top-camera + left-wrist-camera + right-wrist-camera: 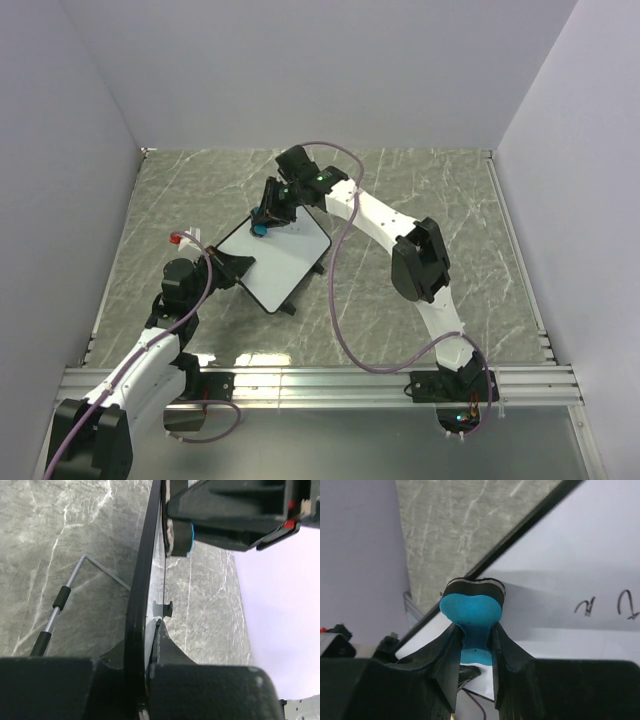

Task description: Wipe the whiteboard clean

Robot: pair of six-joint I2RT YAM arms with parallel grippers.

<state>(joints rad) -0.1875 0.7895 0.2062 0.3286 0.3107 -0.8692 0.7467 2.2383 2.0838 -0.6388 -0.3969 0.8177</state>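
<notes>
While marble-veined table (430,200) lies open beyond the whiteboard (280,260) on its far and right sides, the left gripper (236,267) is clamped on the board's thin black frame at the near-left edge. Up at the board's far-left edge, the right gripper (264,221) pinches the blue bow-shaped eraser (259,229), its felt pressed to the smooth white face, with black scribbles (605,605) close by.

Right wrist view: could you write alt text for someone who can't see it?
The right pincer grips a blue eraser, its felt face set against the whiteboard. Black marker marks show on the board to the right. Beyond its black frame lies the grey marbled table.
</notes>
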